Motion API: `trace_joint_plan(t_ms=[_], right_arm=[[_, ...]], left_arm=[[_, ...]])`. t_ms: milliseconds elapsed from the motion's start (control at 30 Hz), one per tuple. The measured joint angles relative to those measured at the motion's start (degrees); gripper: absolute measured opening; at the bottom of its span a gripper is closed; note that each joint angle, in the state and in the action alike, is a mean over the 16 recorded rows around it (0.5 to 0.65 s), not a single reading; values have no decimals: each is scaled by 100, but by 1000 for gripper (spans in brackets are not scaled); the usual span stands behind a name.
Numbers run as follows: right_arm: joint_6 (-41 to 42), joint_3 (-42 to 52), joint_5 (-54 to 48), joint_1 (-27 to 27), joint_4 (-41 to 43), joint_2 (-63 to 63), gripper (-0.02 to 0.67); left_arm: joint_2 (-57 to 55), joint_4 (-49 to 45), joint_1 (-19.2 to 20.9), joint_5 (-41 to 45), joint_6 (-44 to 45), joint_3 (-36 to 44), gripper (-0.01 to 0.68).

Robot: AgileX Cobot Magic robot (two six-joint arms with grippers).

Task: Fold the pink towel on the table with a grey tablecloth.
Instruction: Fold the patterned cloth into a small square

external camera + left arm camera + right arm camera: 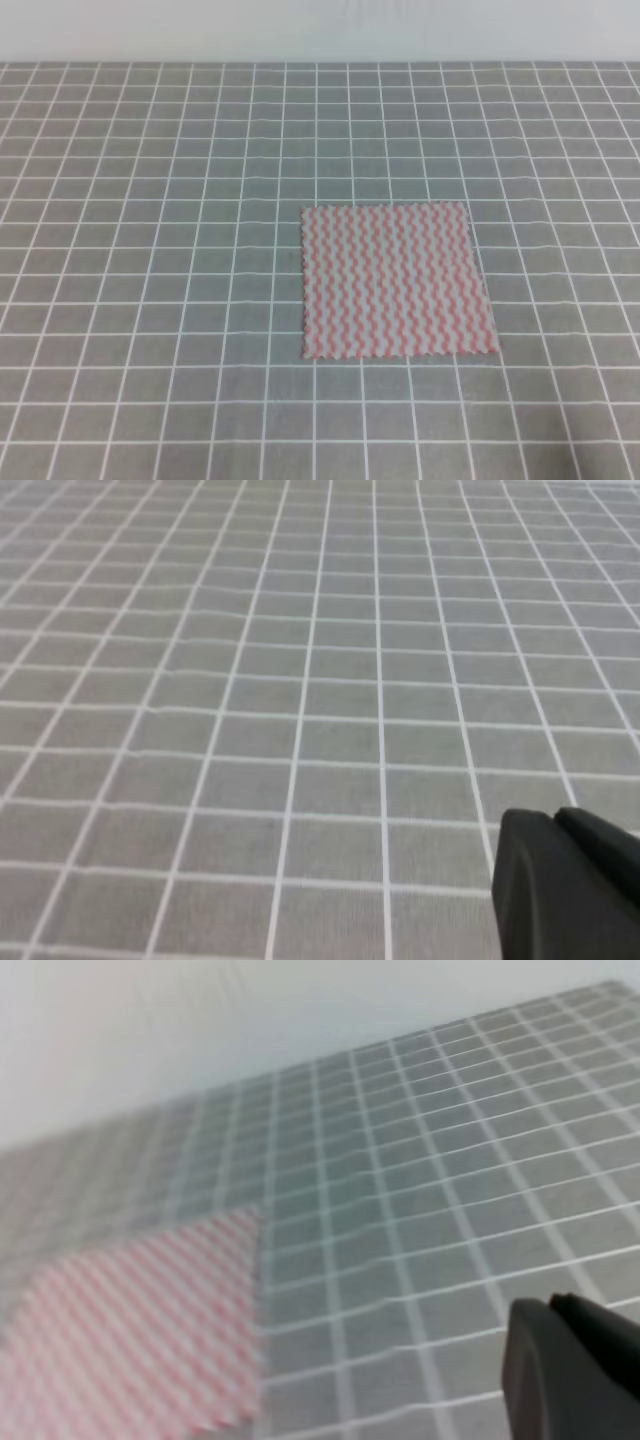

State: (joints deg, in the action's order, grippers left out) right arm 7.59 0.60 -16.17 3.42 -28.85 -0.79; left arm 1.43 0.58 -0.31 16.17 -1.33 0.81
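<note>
Apparently flat pink towel (pixel 395 280) (edges jagged)

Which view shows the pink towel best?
The exterior high view: the whole pink towel lies flat and unfolded, all four edges visible. The right wrist view catches only a blurred part; the left wrist view shows none.

Left tool (pixel 575 885) a matte black rounded block, right tool (pixel 575 1370) the same, smooth moulded casing

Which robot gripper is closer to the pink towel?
Right, most likely. The right gripper sees the pink towel just to its left; the left gripper sees only grey tablecloth.
</note>
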Motion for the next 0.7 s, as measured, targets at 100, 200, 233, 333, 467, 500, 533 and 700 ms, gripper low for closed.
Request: trace_joint_plan(t_ms=[100,200,233,333,467,500,533,700], right_arm=[[0,10,4,0,-886,0,-17],[0,-10,76,0,-1757,0,-18],[0,0,122,0,-2059,0,-17],[0,-10,236,0,-2850,0,-18],[0,-10,359,0,-3624,0,-18],[0,-10,390,0,-3740,0,-18],[0,0,422,-1,-3837,-1,-18],[0,0,414,-1,-4136,-1,-18]], left_arm=[[0,266,0,-402,-111,0,-1],[0,742,0,-879,-313,0,-1],[-13,932,1,-1036,-381,-9,-1],[-26,1556,2,-1515,-587,-10,-1],[-13,2349,1,-2021,-854,-1,-1],[-26,2535,2,-2119,-923,-1,-1],[-39,2675,2,-2167,-984,-10,-1],[-39,3056,2,-2279,-1342,-9,-2]])
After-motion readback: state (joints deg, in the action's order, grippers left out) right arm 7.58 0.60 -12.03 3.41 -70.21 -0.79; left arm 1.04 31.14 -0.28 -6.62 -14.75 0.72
